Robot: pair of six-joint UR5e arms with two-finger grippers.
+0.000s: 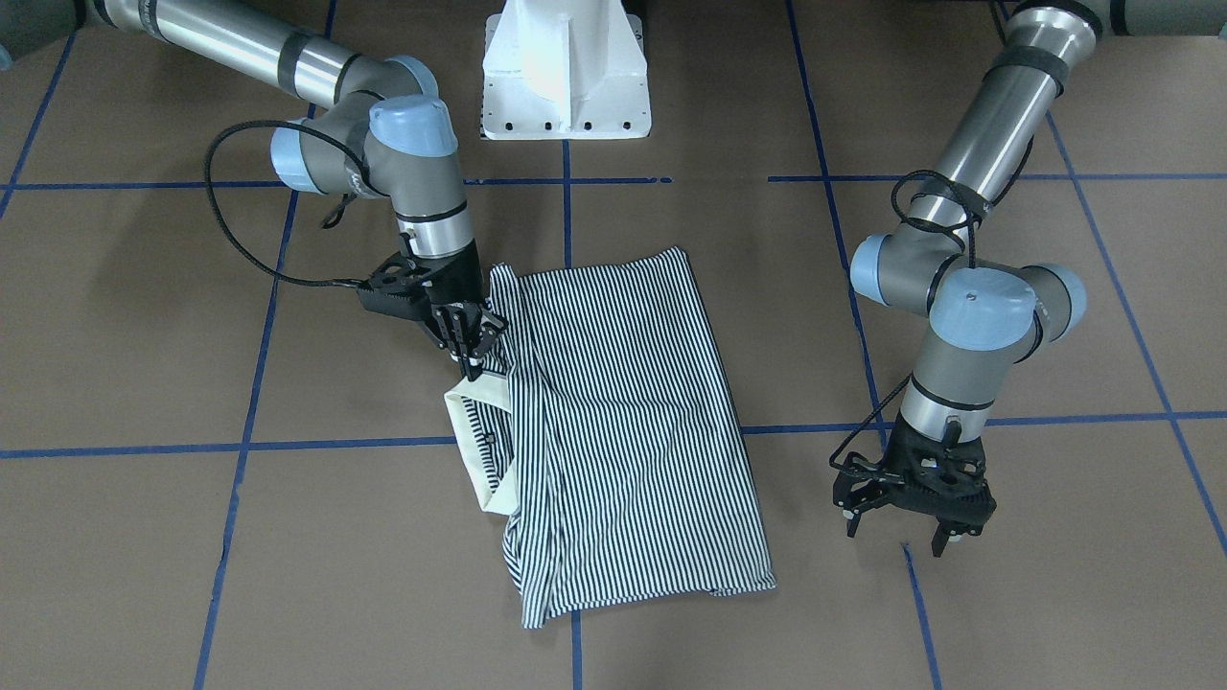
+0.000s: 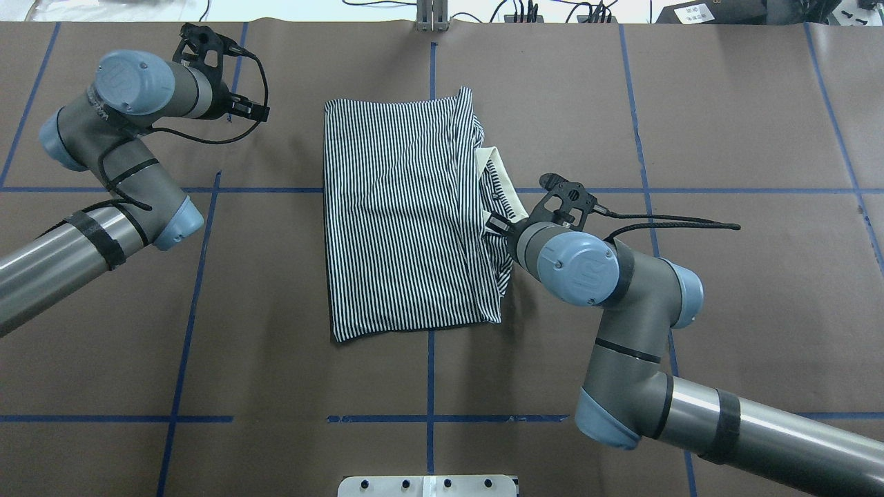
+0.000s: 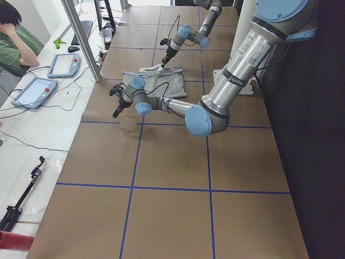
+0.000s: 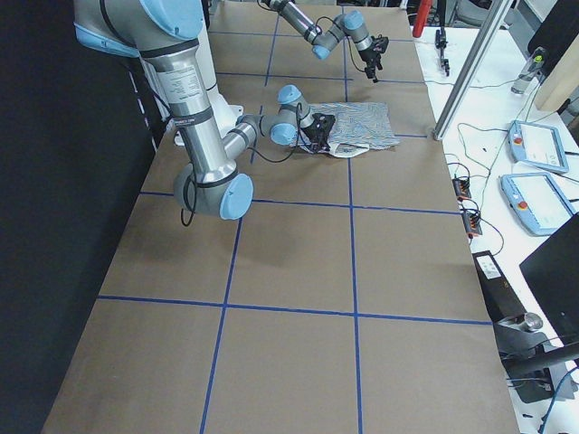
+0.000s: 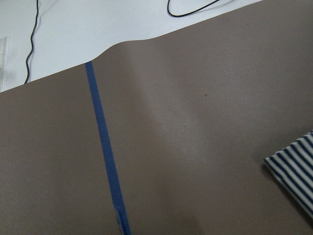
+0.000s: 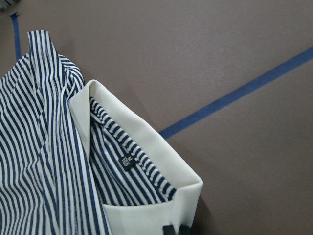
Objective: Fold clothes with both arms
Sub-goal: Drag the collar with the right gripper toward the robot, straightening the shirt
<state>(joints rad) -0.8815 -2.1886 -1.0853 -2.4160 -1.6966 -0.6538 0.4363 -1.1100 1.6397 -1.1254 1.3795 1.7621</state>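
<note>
Shirt status, clock read on the overhead view with 12 o'clock away from the robot: the polo shirt (image 2: pixel 400 221) lay at mid-table (image 2: pixel 276 345), folded to a rough rectangle with its long side running 12 to 6. Its cream collar (image 2: pixel 494 172) stuck out past the 3 o'clock edge. The cloth below the collar, toward 5 o'clock, was bunched rather than flat.

Right gripper (image 1: pixel 470 347): tips were down at the shirt's 3 o'clock edge, right by the collar. The jaws were drawn nearly together. The right wrist view showed two dark fingertips (image 6: pixel 171 230) on the collar's outer corner. I judged it pinched on the cloth there, though the contact itself was partly hidden. That hold made sense, since the collar side was the untidy one and needed lifting or tucking before any further fold.

Left gripper (image 1: pixel 906 522): jaws were spread wide with nothing between them. It hung over bare table off the shirt's 10 o'clock corner, well apart from the cloth. The left wrist view caught only a striped corner (image 5: pixel 293 171) and a blue tape line (image 5: pixel 105 156). I judged it was parked clear so the right arm could work alone.

Progress estimate: the main folds looked done, but the collar edge was not yet neat.

Risk: pulling on the collar could drag the layers underneath out of line.
</note>
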